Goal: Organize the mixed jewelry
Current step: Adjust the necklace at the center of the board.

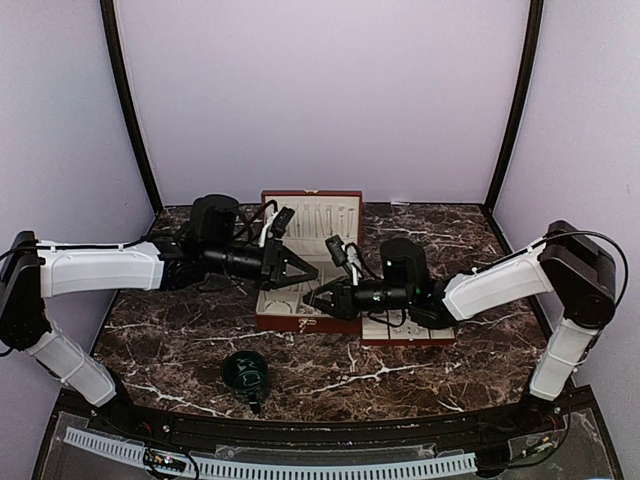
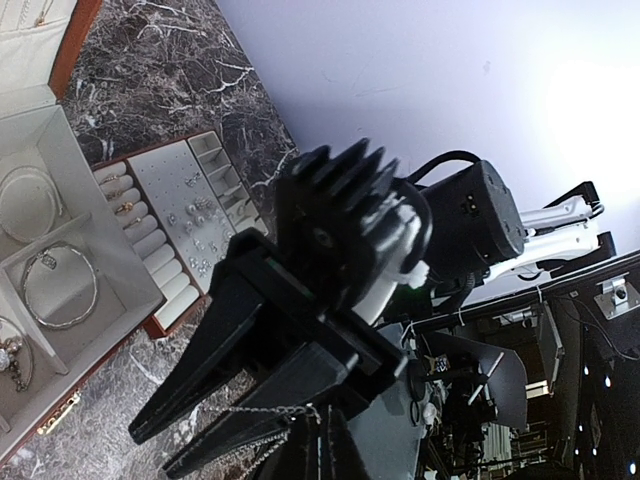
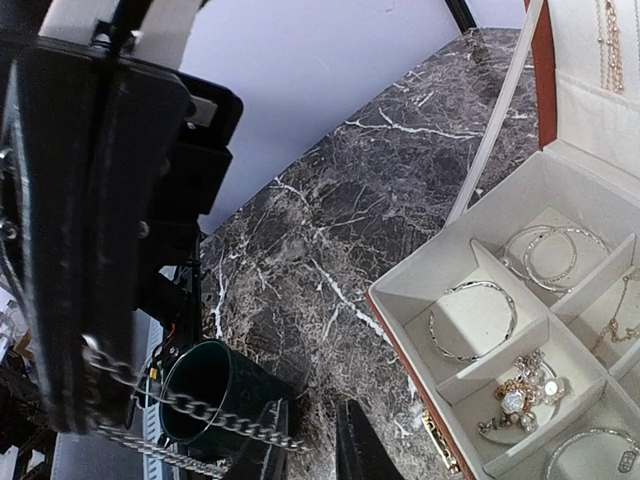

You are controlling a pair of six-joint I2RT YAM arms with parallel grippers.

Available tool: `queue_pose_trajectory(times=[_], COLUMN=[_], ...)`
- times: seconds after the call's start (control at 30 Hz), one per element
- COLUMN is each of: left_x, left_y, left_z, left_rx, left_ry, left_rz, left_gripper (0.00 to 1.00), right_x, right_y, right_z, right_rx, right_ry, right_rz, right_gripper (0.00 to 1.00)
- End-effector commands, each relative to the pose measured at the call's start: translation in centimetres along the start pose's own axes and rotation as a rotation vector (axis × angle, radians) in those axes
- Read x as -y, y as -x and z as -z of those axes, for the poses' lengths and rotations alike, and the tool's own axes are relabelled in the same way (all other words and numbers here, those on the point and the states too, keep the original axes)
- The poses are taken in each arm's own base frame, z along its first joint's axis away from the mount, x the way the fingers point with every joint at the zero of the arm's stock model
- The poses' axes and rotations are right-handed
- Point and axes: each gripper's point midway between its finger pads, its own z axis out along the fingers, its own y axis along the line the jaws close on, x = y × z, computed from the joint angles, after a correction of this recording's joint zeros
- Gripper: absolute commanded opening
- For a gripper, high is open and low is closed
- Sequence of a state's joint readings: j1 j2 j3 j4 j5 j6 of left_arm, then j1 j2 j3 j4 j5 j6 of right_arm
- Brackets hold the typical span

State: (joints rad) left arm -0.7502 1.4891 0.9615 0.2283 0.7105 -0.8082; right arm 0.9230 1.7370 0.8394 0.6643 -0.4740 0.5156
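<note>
A thin silver chain (image 3: 200, 408) stretches between my two grippers above the open jewelry box (image 1: 268, 312). My left gripper (image 2: 321, 420) is shut on one end of the chain (image 2: 260, 411). The chain's loop hangs over one finger of my right gripper (image 3: 312, 405), whose jaws stand slightly apart with only marble showing between them. In the top view the left gripper (image 1: 305, 272) and right gripper (image 1: 312, 298) nearly meet tip to tip. Silver bangles (image 3: 472, 318) and a pendant cluster (image 3: 520, 395) lie in the cream compartments. Tiny earrings (image 2: 200, 215) and rings (image 2: 125, 195) sit on a separate tray.
A dark green cup (image 1: 245, 372) stands on the marble near the front edge, behind the stretched chain in the right wrist view (image 3: 205, 390). The box's lid (image 1: 310, 215) stands upright at the back. The padded tray (image 1: 405, 330) lies under the right arm.
</note>
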Motion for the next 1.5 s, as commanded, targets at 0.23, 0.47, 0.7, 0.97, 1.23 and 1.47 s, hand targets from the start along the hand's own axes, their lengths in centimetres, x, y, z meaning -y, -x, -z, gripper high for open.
queue_pose_trajectory(times=[0.23, 0.47, 0.7, 0.97, 1.23, 1.47], left_x=[3.2, 3.3, 3.3, 3.3, 3.3, 3.5], left_y=[1.1, 1.1, 1.0, 0.9, 1.0, 1.1], left_z=[1.3, 1.3, 1.5, 1.6, 1.5, 1.5], left_rx=[0.039, 0.039, 0.040, 0.037, 0.039, 0.039], left_ry=[-0.058, -0.059, -0.056, -0.053, -0.052, -0.057], left_rz=[-0.065, -0.064, -0.061, -0.061, -0.063, -0.064], left_gripper=[0.00, 0.00, 0.00, 0.00, 0.00, 0.00], right_x=[-0.2, -0.1, 0.0, -0.2, -0.7, -0.8], right_y=[-0.7, -0.5, 0.8, 1.7, 2.7, 2.3], right_z=[-0.8, -0.4, 1.4, 3.2, 4.8, 4.6], right_rx=[0.002, 0.017, 0.087, 0.136, 0.158, 0.125], right_ry=[0.043, 0.025, -0.044, -0.092, -0.133, -0.144], right_rz=[-0.010, -0.013, -0.001, 0.009, 0.049, 0.083], right_gripper=[0.17, 0.17, 0.19, 0.23, 0.27, 0.24])
